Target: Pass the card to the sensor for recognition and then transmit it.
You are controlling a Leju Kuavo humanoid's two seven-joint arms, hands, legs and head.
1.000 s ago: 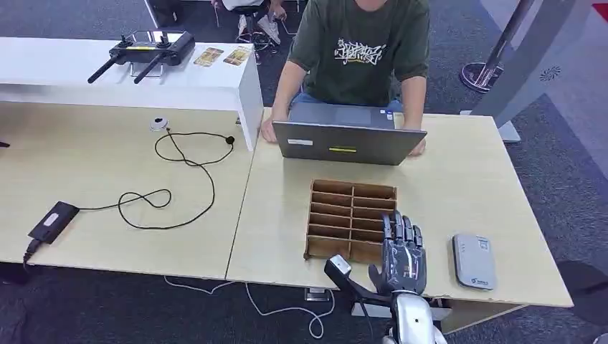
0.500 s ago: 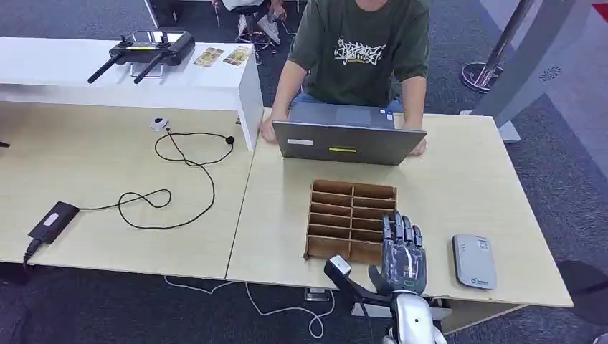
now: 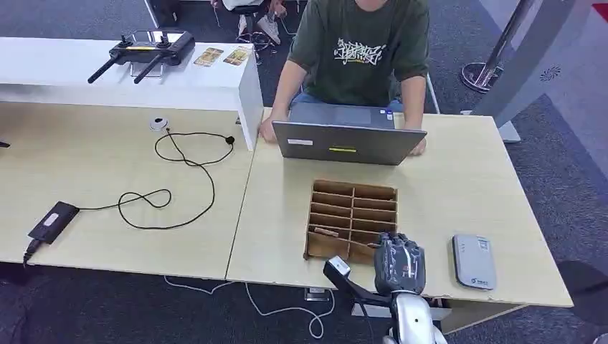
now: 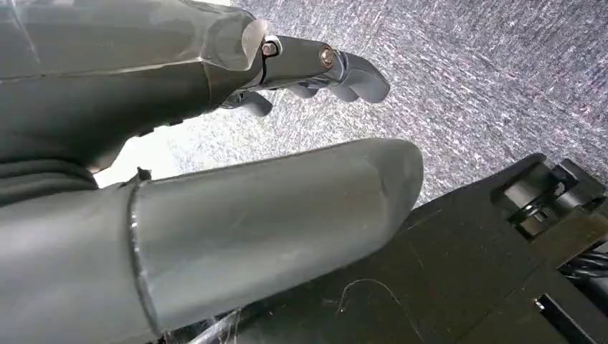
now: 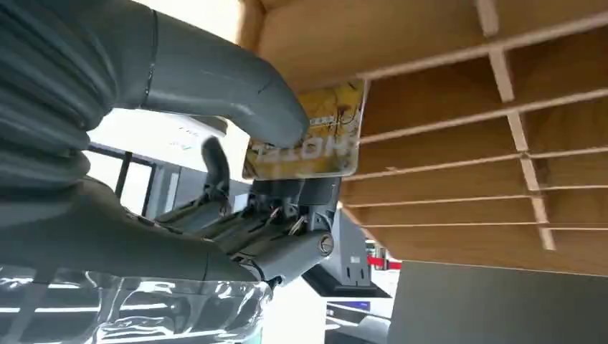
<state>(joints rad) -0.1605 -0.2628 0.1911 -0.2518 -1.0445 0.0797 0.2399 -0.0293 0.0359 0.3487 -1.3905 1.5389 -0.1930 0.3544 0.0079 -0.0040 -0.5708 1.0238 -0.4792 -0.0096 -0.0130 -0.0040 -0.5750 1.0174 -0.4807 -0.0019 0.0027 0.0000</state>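
Observation:
My right hand (image 3: 400,264) sits at the near edge of the wooden slotted rack (image 3: 351,215), fingers curled shut. In the right wrist view its thumb (image 5: 222,82) presses a yellow printed card (image 5: 315,140) against the fingers, and the card stands just in front of the rack's compartments (image 5: 459,115). The grey card sensor (image 3: 474,261) lies flat on the table to the right of that hand, a short gap away. My left hand (image 4: 143,86) hangs over the grey carpet with thumb and fingers apart and nothing in it.
A person sits at the far side of the table behind an open laptop (image 3: 348,142). On the left table lie a looped black cable (image 3: 179,179) and a black adapter (image 3: 51,221). A white shelf (image 3: 129,72) carries a controller and two cards.
My right hand's fingers, stretched out before, have curled down and closed on the card. The arm itself has stayed in place.

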